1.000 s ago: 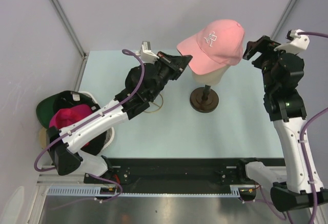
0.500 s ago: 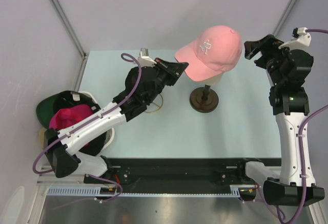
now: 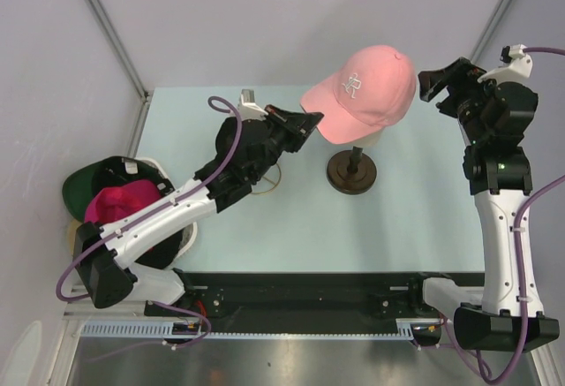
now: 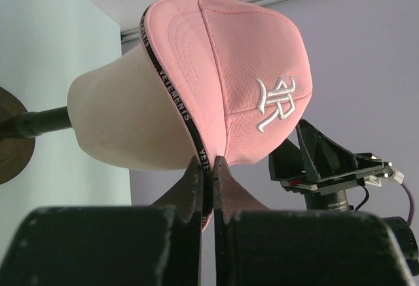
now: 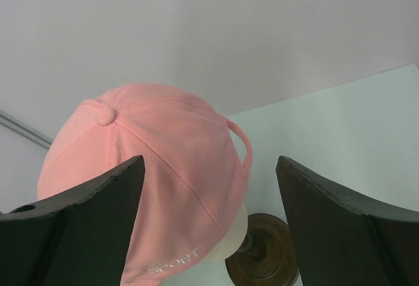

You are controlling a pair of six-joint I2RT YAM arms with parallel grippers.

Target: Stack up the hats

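Tool on left arm pinched together on brim edge of pink cap. Over the last second the crown came down a little on mannequin head. It sits over the top of the head. Right tool spread apart, empty, backed off just beside the crown. Magenta cap and green cap wait in basket at desk left edge, under the left arm's own reach.

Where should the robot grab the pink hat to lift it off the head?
Grab the pink hat by its brim, coming from the left. The brim pokes out thin and flat past the mannequin head, so a hand can pinch it. The left hand pinches it there.
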